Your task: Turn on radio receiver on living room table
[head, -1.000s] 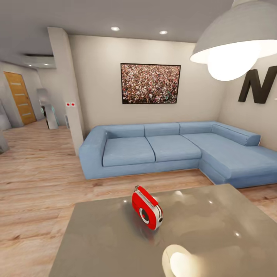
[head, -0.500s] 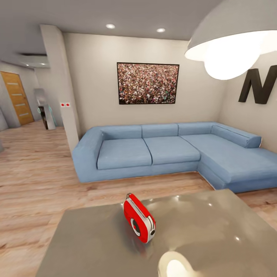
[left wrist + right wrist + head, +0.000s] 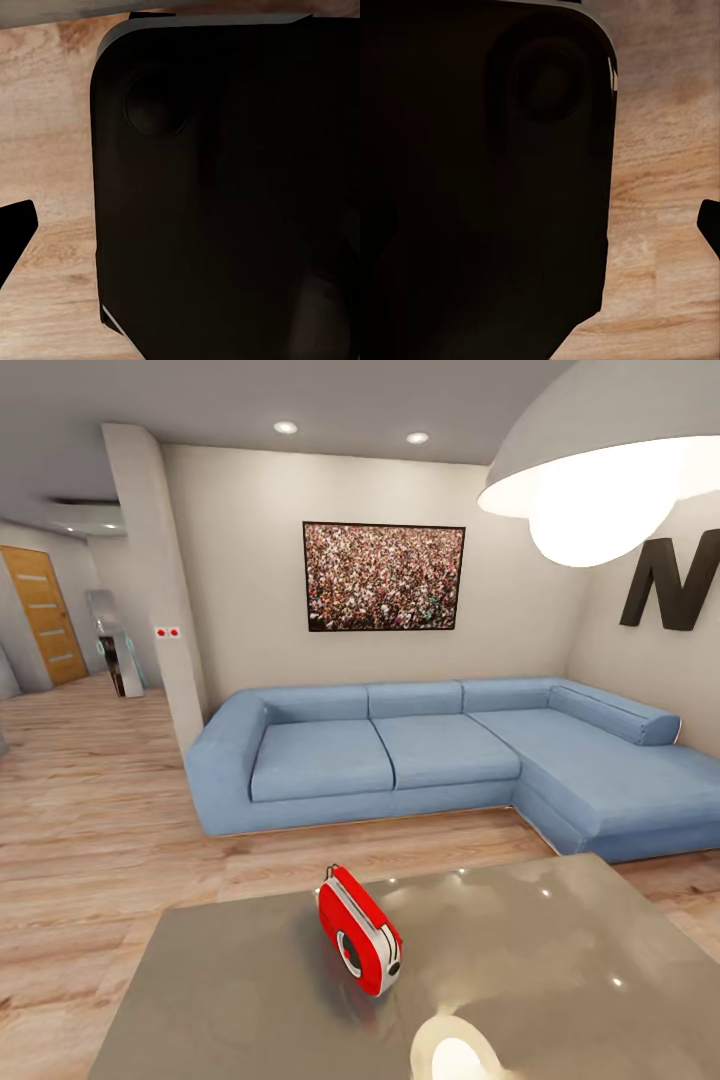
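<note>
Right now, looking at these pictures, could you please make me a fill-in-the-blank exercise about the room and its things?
1. The radio receiver stands on the grey ____.
2. The radio receiver's main colour is ____.
3. Behind the table, against the wall, is a light blue ____.
4. The framed crowd picture hangs on the wall ____ the sofa.

Missing words: table; red; sofa; above

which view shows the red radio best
The head view: the radio receiver stands upright and whole on the table, dial face visible. The two wrist views give dark robot bodywork over wood plank floor, so they add nothing about the radio.
</note>
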{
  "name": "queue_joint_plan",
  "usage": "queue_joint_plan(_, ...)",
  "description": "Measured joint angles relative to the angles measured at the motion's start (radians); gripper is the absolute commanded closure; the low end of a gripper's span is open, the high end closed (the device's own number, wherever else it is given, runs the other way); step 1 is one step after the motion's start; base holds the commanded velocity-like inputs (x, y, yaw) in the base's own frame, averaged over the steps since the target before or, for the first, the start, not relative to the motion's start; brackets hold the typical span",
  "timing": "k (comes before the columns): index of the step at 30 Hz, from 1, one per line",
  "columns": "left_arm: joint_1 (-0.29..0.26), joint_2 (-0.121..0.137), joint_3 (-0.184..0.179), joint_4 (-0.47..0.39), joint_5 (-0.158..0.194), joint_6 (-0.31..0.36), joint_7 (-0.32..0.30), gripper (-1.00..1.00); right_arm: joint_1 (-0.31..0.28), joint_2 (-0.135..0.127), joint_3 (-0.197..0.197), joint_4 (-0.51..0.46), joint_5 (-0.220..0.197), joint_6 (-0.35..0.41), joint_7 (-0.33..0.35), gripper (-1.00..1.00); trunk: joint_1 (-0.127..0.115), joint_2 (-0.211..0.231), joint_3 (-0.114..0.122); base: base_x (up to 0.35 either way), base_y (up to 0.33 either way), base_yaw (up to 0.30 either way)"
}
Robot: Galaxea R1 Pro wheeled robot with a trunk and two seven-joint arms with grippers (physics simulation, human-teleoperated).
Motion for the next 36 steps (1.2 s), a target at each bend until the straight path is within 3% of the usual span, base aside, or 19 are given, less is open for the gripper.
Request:
queue_joint_plan(19,0.0,0.0,-0.001,0.0,0.0,0.0,0.002,-1.0,0.0,0.0,0.0,0.0,0.001,0.0,0.0,-1.0,0.0,0.0,0.0,0.0,0.0,0.236)
queue_joint_plan(27,0.0,0.0,0.0,0.0,0.0,0.0,0.002,-1.0,0.0,-0.001,0.0,0.0,0.001,0.001,0.001,-1.0,0.0,0.0,0.0,0.0,-0.019,0.056)
queue_joint_plan(36,0.0,0.0,0.0,0.0,0.0,0.0,0.0,-1.0,0.0,-0.001,0.001,0.0,0.001,0.001,0.001,-1.0,0.0,0.0,0.0,0.0,-0.233,0.004)
